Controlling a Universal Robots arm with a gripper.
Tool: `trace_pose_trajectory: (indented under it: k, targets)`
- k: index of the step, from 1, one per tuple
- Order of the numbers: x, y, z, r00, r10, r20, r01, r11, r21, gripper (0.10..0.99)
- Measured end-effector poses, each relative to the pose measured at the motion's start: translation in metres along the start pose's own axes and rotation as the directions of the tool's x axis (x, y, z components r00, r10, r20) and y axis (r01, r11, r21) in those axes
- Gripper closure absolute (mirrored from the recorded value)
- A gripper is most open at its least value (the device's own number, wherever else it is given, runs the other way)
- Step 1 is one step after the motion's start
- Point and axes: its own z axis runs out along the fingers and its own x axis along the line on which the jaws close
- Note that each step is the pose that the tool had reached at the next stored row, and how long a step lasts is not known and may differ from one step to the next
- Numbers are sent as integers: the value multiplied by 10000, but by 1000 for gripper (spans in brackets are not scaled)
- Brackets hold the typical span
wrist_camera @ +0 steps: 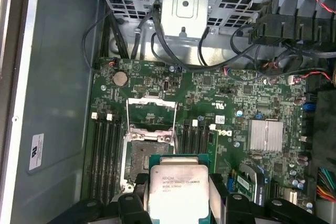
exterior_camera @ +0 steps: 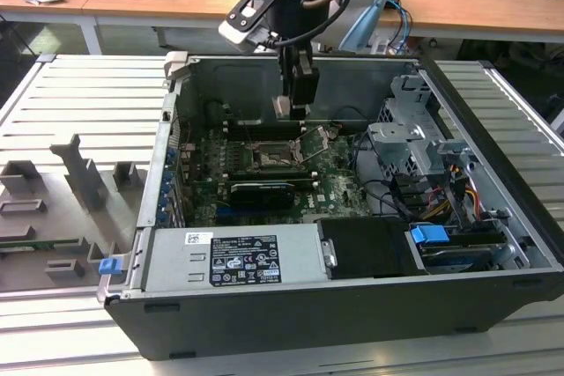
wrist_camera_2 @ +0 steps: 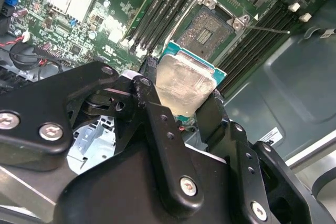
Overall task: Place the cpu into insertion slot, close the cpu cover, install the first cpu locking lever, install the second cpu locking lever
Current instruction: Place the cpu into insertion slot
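Your end effector [wrist_camera_2: 182,98] pinches the cpu [wrist_camera_2: 186,82] by two opposite edges (silver face toward the wrist cameras) and holds it clear above the green board [wrist_camera: 210,85], near the bare insertion slot [wrist_camera_2: 211,29]. The cpu cover [wrist_camera: 150,113] lies swung open beside that slot, inside the open computer case [exterior_camera: 291,314].

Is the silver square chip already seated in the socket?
No, the claw grips the silver square chip above the bare dark square socket.

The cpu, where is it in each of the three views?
Exterior view: the cpu hangs in the pincer above the green board.
Second wrist view: the cpu sits between the black fingers.
First wrist view: the cpu covers part of the insertion slot.
Shared landmark: the insertion slot.
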Motion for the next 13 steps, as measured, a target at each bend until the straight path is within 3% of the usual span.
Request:
trace_pose_trajectory:
  k: [13]
  targets:
    - [0, -8, 112, 10000, 1, -2, -1, 10000, 36, 545]
